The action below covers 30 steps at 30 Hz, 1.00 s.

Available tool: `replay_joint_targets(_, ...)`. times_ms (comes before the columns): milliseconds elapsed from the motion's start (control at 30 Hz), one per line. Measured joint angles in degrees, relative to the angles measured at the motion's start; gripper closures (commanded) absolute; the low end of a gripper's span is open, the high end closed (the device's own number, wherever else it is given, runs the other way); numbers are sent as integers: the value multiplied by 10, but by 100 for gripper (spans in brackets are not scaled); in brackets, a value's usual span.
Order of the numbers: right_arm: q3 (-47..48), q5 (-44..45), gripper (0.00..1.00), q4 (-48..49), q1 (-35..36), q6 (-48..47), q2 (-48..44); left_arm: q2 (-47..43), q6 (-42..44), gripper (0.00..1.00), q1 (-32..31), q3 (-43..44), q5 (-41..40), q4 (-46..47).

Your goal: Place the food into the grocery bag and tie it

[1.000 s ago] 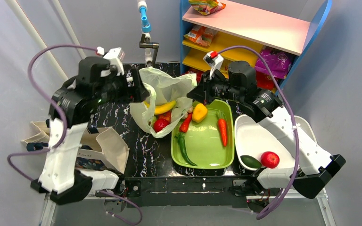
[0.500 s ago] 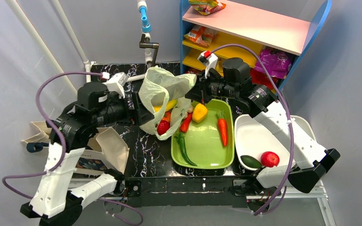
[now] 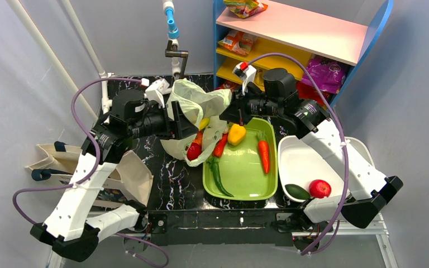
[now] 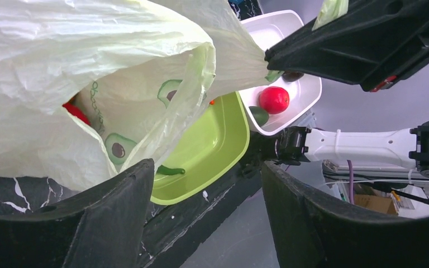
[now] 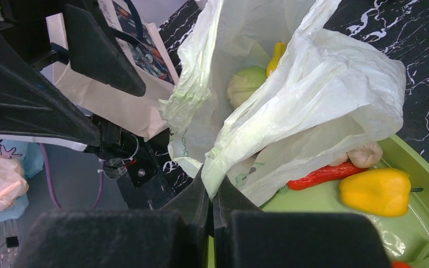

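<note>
At 7 o'clock in the top view, by the left arm's base, a stiff beige canvas tote (image 3: 129, 173) lies slumped off the edge of the black marbled table (image 3: 167, 178). At 5 o'clock stands an oval white plastic tub (image 3: 304, 159). It holds a round red fruit (image 3: 319, 188) and a dark green oval fruit (image 3: 296, 191), which touch each other at its near end.

Just at the tub's 9 o'clock sits a rectangular lime-green plastic tray (image 3: 240, 187). On the tray lie a long green chilli (image 3: 218, 176), an orange carrot (image 3: 263, 155), a yellow bell pepper (image 3: 236, 134) and a long red chilli (image 3: 219, 145).

At the tray's 10 o'clock corner the thin, translucent pale-green plastic grocery bag (image 3: 198, 103) stands on the table with its mouth up. Its lower edge laps over that corner of the tray. Inside it are a round pale-green cabbage (image 5: 246, 84), a yellow banana (image 5: 276, 56) and a piece of red produce (image 3: 194, 149).

The right gripper (image 5: 209, 190) is clenched on the grocery bag's rim at its 3 o'clock side, and the film is drawn taut from the pinch. The left gripper (image 4: 206, 164) is at the bag's 9 o'clock side. Its jaws are spread wide and grasp nothing, and the bag's film hangs just past its fingertips.

Farthest back, at 1 o'clock, a blue-sided shelf with pink and yellow boards (image 3: 296, 30) carries crinkly snack packets, among them a purple packet (image 3: 327, 72).
</note>
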Motion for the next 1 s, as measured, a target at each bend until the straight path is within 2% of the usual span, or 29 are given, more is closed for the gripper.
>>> replay_joint_targets(333,0,-23,99,-9,3,-2,0,34,8,40,-7,-38,-6,47)
replay_joint_targets(533,2,-31,99,-14,4,-2,0,47,11,68,-8,-50,-8,80)
replay_joint_targets(700,18,-38,99,-23,4,-4,3,60,0,100,-15,-65,3,115)
replay_joint_targets(1000,76,-109,99,-59,5,-22,42,53,-19,100,-19,-55,1,115)
